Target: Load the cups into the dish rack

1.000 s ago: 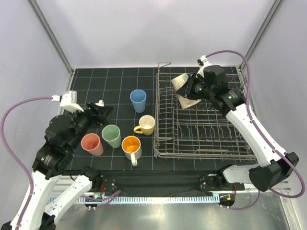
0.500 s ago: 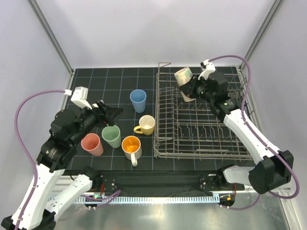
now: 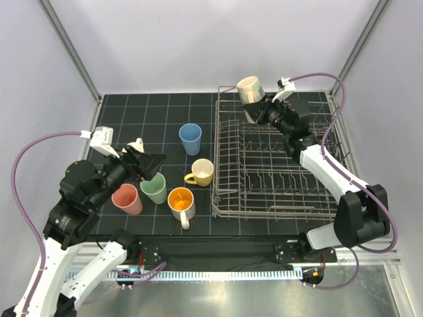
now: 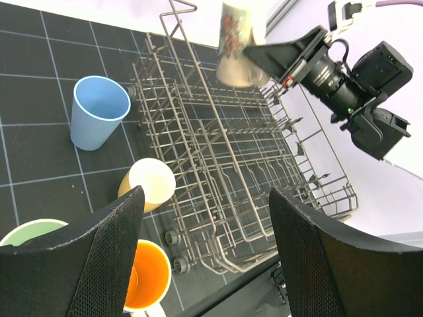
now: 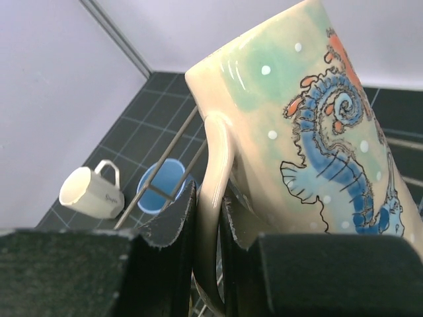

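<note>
Mug (image 3: 250, 89) pinched by its handle in right gripper (image 3: 262, 111), above dish rack (image 3: 281, 212) far edge, left gripper (image 3: 151, 163) spread

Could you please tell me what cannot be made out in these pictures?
White mug: top view, largely hidden by the left gripper.
Green cup: left wrist view, mostly covered by a finger, cut by the edge.
Seahorse mug: right wrist view, inside unseen, far end cut off.

Bright, even light, soft shadows; small glare on the mug (image 5: 310, 139) (close foreground blurs).
</note>
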{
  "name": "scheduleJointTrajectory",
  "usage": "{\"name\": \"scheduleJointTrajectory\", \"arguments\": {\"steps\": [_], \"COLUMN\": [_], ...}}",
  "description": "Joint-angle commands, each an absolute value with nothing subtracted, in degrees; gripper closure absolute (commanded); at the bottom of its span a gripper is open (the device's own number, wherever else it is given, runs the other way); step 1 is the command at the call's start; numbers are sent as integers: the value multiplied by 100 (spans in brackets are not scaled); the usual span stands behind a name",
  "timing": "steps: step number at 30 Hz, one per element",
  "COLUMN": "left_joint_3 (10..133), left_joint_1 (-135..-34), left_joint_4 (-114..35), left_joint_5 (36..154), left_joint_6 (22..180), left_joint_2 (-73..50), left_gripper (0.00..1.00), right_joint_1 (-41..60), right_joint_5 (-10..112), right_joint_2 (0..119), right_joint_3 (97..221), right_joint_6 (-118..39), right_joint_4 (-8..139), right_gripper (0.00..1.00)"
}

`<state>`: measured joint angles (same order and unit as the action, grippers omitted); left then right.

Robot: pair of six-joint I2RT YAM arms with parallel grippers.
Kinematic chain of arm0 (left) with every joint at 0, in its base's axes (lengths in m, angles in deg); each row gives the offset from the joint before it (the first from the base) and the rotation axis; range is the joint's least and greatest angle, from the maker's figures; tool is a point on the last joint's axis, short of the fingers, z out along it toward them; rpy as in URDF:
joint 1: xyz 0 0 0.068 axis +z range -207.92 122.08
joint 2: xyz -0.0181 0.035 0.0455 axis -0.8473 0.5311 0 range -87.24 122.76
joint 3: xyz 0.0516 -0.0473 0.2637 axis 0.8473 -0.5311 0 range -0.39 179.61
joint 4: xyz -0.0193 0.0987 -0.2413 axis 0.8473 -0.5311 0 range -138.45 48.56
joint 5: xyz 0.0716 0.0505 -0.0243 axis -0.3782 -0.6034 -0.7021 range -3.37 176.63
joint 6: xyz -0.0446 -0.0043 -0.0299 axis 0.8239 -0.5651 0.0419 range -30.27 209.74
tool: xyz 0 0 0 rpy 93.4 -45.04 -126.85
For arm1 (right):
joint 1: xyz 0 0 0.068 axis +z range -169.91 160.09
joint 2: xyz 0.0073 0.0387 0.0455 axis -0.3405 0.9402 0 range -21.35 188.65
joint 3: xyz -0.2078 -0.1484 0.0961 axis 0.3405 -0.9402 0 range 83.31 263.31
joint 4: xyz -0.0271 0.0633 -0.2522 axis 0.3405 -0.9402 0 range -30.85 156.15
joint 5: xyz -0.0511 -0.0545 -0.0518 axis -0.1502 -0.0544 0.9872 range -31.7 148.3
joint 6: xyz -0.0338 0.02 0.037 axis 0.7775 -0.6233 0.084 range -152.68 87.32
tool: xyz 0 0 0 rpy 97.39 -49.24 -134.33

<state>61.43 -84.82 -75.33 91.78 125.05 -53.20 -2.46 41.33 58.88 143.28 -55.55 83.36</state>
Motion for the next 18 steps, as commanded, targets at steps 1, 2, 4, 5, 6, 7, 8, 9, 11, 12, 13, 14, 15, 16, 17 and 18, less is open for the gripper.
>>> {"name": "scheduleJointTrajectory", "arguments": {"steps": [1,2,4,5,6,7,8,9,11,12,13,14,15,16,17,18], "left_joint_3": [6166,6183,6183,6175,6174,6183,6192,6192,6201,6192,6192,6201,6201,6201,6192,6192], "left_joint_1": [-8490,-8490,-8490,-8490,-8490,-8490,-8490,-8490,-8490,-8490,-8490,-8490,-8490,-8490,-8490,-8490], "left_joint_4": [-7581,-7581,-7607,-7616,-7634,-7660,-7669,-7686,-7721,-7730,-7748,-7792,-7818,-7827,-7871,-7888], "left_joint_5": [9190,9199,9252,9269,9269,9287,9296,9287,9287,9287,9261,9261,9269,9261,9269,9269], "left_joint_6": [12401,12401,12401,12401,12401,12384,12384,12375,12357,12349,12349,12322,12322,12313,12313,12313], "left_joint_2": [-5367,-5341,-5332,-5323,-5323,-5323,-5314,-5314,-5358,-5367,-5376,-5393,-5419,-5428,-5437,-5463], "left_gripper": [26,26,26,26,26,26,27,27,27,27,27,27,27,27,27,27], "right_joint_1": [-558,-671,-725,-769,-856,-918,-962,-1024,-1059,-1051,-1068,-1059,-1077,-1086,-1103,-1095], "right_joint_5": [3810,3713,3642,3659,3642,3554,3519,3466,3334,3290,3246,3237,3237,3246,3298,3325], "right_joint_2": [5889,5925,6004,6004,6030,6039,6057,6074,6136,6162,6206,6232,6276,6303,6346,6356], "right_joint_3": [14378,14343,14211,14176,14071,14018,13974,13895,13833,13772,13754,13711,13623,13596,13561,13465], "right_joint_6": [-5623,-5737,-5738,-5729,-5746,-5773,-5816,-5886,-5879,-5878,-5896,-5913,-5992,-6010,-6028,-6028], "right_joint_4": [10270,10541,10710,10780,10850,10955,11087,11141,11263,11316,11360,11552,11659,11729,11852,11923], "right_gripper": [96,96,96,96,96,96,96,96,96,96,96,96,96,96,96,96]}}
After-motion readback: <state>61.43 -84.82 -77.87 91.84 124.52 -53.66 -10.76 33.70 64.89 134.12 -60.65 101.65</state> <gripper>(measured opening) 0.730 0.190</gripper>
